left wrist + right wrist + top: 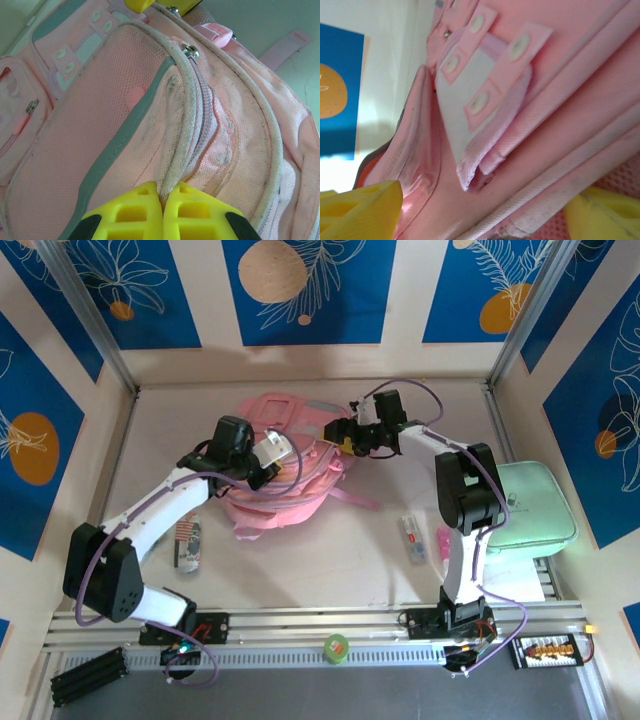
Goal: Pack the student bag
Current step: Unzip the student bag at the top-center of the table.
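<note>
Student bag: the student bag is lying flat in the middle of the table, between the two arms.
Left gripper: the left gripper is pinching a piped seam of the bag beside a zip, its fingers pressed together on the fabric.
Right gripper: the right gripper is straddling the bag's top edge with its fingers spread wide. From this close it is hard to tell whether they are pressing on the cloth.
Zip: the zip is lying closed along its visible length, up to the pull.
Done: judging by this, the arms are only getting hold of the bag to open it.
Left: the green case, a flat striped item and a small white item are sitting outside the bag. Opening, loading and closing are all waiting.
</note>
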Robot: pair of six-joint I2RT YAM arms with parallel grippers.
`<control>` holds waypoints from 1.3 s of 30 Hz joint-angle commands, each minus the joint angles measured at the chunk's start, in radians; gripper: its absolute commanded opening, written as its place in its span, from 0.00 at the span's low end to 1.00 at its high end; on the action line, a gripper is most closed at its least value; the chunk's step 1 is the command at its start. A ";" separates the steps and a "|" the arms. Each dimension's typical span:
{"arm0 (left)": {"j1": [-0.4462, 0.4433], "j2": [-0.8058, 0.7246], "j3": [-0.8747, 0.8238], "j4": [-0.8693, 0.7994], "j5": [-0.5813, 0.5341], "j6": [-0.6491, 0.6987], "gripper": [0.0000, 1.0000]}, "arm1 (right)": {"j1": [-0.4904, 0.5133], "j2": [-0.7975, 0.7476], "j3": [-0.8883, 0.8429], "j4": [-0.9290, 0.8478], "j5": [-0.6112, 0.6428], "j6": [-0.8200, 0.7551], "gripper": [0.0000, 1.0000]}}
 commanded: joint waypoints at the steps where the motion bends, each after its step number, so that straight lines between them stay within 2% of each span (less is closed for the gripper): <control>1: 0.017 -0.037 0.010 0.073 0.026 -0.033 0.00 | 0.012 -0.006 -0.017 -0.025 -0.122 -0.060 0.81; 4: 0.016 -0.034 0.010 0.069 0.020 -0.030 0.00 | 0.015 -0.040 -0.054 -0.025 -0.128 -0.090 0.75; 9: 0.015 -0.032 0.011 0.066 0.015 -0.028 0.00 | 0.011 -0.092 -0.098 -0.047 -0.084 -0.133 0.53; 12: 0.016 -0.035 0.008 0.069 0.009 -0.030 0.00 | 0.007 -0.113 -0.123 -0.037 -0.082 -0.144 0.43; 18: 0.015 -0.039 0.004 0.069 0.018 -0.029 0.00 | 0.009 -0.116 -0.133 -0.056 -0.042 -0.169 0.35; 24: 0.015 -0.041 0.004 0.064 0.029 -0.027 0.00 | 0.008 -0.115 -0.124 -0.074 0.016 -0.185 0.35; 34: 0.015 -0.038 0.005 0.060 0.023 -0.027 0.00 | 0.009 -0.125 -0.109 -0.140 0.016 -0.237 0.42; 39: 0.016 -0.038 0.007 0.061 0.024 -0.027 0.00 | 0.009 -0.129 -0.120 -0.142 0.012 -0.240 0.41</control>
